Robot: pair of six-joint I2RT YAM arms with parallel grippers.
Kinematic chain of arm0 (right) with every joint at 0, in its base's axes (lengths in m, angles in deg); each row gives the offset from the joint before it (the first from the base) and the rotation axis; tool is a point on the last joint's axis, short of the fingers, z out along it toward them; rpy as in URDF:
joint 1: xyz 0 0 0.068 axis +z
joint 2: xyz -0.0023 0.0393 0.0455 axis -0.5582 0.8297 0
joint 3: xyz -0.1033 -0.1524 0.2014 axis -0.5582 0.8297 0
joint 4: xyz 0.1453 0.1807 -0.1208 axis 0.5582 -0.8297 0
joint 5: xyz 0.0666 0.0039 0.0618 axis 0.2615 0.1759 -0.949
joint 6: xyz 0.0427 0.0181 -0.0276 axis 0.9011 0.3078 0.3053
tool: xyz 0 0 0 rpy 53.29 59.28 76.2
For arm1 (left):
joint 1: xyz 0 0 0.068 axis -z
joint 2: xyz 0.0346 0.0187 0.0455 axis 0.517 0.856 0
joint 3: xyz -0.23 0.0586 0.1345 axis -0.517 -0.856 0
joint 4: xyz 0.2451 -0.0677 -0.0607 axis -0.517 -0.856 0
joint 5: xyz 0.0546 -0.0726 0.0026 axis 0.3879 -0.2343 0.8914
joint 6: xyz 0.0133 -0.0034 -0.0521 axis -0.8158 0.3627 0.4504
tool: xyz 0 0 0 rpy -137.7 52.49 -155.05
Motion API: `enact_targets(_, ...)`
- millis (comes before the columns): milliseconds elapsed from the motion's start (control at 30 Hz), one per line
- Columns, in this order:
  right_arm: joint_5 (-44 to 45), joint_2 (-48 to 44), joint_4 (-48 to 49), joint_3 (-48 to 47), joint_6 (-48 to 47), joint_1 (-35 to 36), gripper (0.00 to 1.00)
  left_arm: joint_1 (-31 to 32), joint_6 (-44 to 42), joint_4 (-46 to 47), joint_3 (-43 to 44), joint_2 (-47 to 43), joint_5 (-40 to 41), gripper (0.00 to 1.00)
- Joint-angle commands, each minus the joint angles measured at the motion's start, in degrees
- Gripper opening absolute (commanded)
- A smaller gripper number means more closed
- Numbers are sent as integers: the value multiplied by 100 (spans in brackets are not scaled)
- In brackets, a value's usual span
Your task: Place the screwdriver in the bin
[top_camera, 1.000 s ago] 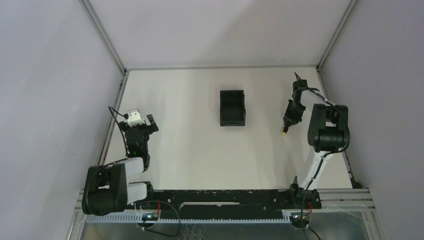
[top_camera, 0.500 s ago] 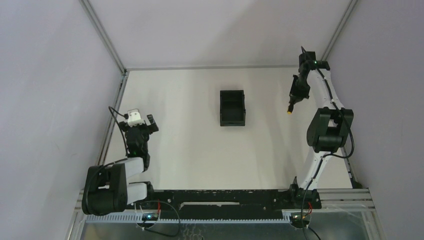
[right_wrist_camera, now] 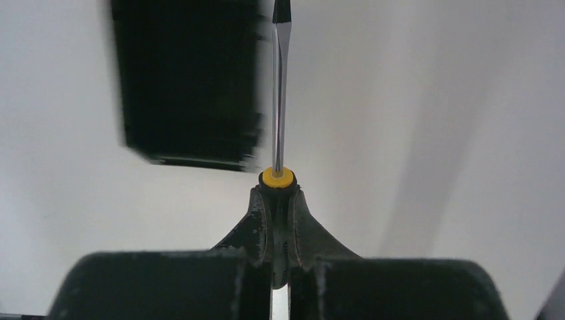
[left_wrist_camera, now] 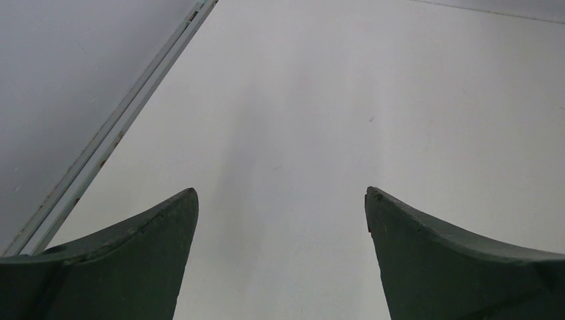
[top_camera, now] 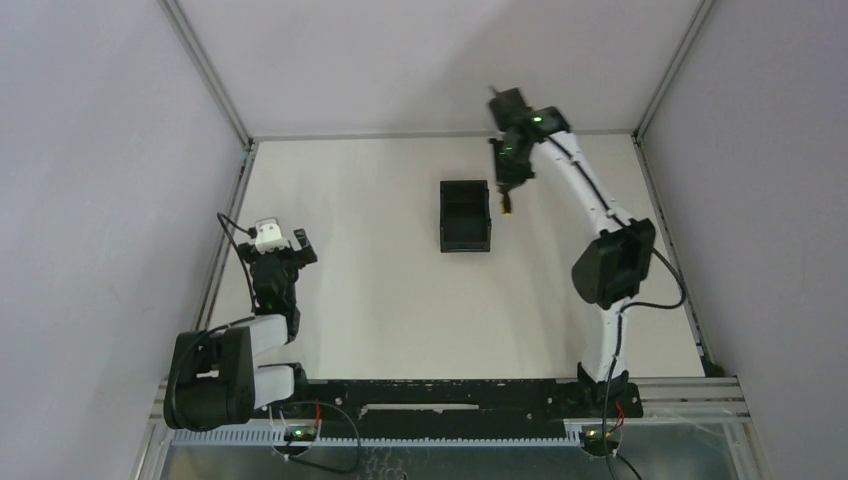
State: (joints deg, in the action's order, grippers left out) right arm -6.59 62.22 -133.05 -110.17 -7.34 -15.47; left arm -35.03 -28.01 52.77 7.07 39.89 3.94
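Note:
The black bin with an inner divider sits on the white table at mid-back. My right gripper is shut on the screwdriver and holds it in the air just right of the bin's far right corner. In the right wrist view the fingers clamp the black handle, the yellow collar and metal shaft stick out forward, and the bin lies blurred to the left of the shaft. My left gripper is open and empty over bare table at the left; its fingers stand wide apart.
Metal frame rails run along the table's left, back and right edges, with grey walls behind them. The left rail shows in the left wrist view.
My right arm has swung from the table's right side up and leftward, carrying the screwdriver to the bin's right edge. The left arm has not moved.

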Motion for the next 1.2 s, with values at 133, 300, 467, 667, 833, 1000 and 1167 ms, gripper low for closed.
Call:
enact_targets(133, 1054, 939, 403, -1321, -699, 1480, 0, 29, -79, 229, 315, 23, 21, 100)
enact_targets(300, 1111, 1209, 981, -992, -1103, 1634, 0, 34, -79, 229, 312, 23, 19, 100)
enact_targets(467, 1197, 1505, 1566, -416, -1280, 1641, 0, 30, -79, 230, 311, 23, 13, 100)
enact_targets(667, 976, 1813, 1824, -98, -1231, 1642, 21, 30, -83, 229, 311, 23, 16, 100)
enact_targets(833, 1053, 1748, 1858, -6, -1146, 1646, 41, 30, -79, 230, 313, 21, 15, 100)
enact_targets(1000, 1169, 1263, 1848, 13, -1018, 1643, 45, 30, -79, 229, 312, 22, 20, 100)
enact_targets(1167, 1109, 218, 2187, 502, -942, 1598, 49, 27, -83, 234, 308, 22, 18, 100)
